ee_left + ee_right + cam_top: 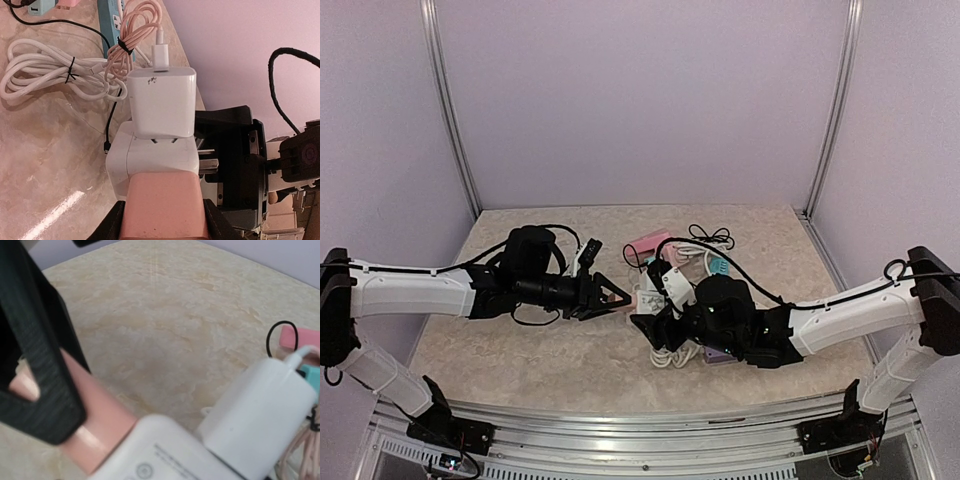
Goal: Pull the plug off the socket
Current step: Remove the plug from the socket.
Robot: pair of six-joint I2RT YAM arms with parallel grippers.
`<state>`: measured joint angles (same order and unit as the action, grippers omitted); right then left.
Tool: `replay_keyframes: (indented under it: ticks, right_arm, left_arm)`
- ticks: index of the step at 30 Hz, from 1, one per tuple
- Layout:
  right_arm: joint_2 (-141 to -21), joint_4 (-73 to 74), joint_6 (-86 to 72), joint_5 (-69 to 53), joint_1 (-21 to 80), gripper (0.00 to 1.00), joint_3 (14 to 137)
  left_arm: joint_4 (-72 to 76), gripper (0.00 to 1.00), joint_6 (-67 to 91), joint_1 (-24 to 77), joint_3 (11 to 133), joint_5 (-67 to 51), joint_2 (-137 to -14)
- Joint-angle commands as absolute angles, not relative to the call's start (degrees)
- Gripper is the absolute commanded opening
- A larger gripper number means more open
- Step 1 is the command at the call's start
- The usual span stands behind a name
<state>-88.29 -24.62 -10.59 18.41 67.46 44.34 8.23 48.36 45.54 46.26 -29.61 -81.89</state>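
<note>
The socket (150, 162) is a white block with a pink end (165, 205). My left gripper (162, 225) is shut on that pink end, a black finger (107, 226) pressed against each side. The white plug (161, 102) stands on the socket's far face with a thin gap where its prongs show, and a pink cable leaves its top. In the top view both grippers meet mid-table, the left gripper (610, 295) facing the right gripper (655, 322). The right wrist view shows the socket (160, 450) and plug (260, 415) close below, with its own fingers hidden.
A bundled white cable (45, 70), a blue power strip (112, 20) and the coiled pink cable (137, 30) lie just behind the plug. Further back are a pink strip (648, 245) and a black cable (710, 237). A purple item (718, 355) lies under the right arm.
</note>
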Motion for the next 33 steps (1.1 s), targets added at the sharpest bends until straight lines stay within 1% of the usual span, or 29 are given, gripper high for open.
replay_keyframes:
  ticks: [1,6,15,24,28,33]
  right_arm:
    - [-85.8,-31.6,-10.6,18.8,68.1,0.0,47.5]
    - [-85.8,-32.2,-10.8,18.6,68.2,0.0,47.1]
    - [-85.4,-33.6,-11.3,17.9,68.0,0.0,46.2]
    - [-84.1,-36.3,-13.6,15.0,67.1,0.0,44.1]
    - [-83.6,-37.6,-14.7,13.1,66.2,0.0,43.2]
    - [-83.4,-37.7,-14.9,12.8,65.8,0.0,43.0]
  left_arm:
    - [8.3,0.41,47.5,46.1,47.3,-29.9,-82.5]
    - [8.4,0.32,47.4,46.0,47.2,-30.0,-82.4]
    - [10.3,0.23,47.4,46.1,46.4,-30.6,-82.3]
    - [15.2,0.2,48.3,45.7,44.1,-32.6,-81.0]
    - [18.8,0.18,49.8,45.0,42.1,-34.5,-80.4]
    - [19.1,0.17,49.9,44.7,41.6,-34.7,-79.9]
